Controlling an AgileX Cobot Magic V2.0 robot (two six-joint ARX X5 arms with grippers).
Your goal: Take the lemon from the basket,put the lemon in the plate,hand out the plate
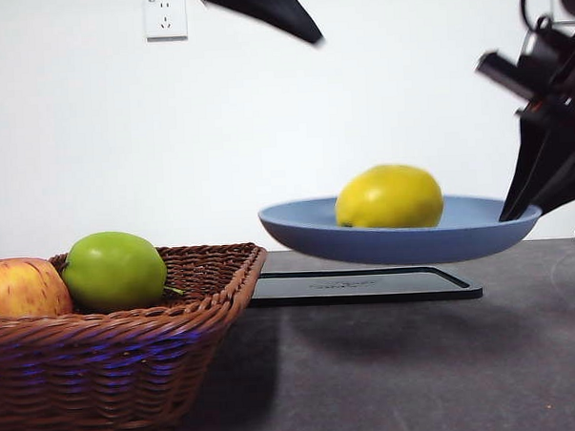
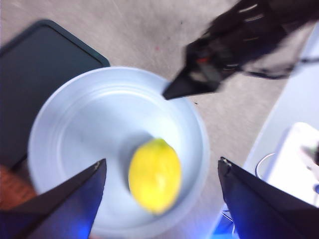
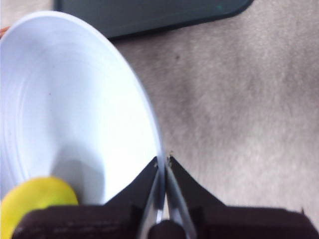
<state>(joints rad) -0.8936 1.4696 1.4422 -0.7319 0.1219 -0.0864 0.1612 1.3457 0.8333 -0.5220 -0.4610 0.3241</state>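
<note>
Plate (image 1: 403, 237) airborne w/ lemon (image 1: 389, 198) inside, clear of tray (image 1: 367, 285). Right gripper (image 3: 163, 162) pinches rim, so it stays level. Left gripper (image 2: 162, 172) hovers above, wide open, empty.

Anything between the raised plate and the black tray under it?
Nothing: front view shows a bare gap between plate and tray. Right gripper holds the rim.

The right gripper (image 3: 163, 162) pinches the rim of the plate (image 1: 479, 228) between closed jaws, holding it lifted clear of the table, its dark arm reaching down from the upper right in the front view. The left gripper (image 2: 162, 172) hangs above the plate, jaws spread wide and holding nothing.
</note>
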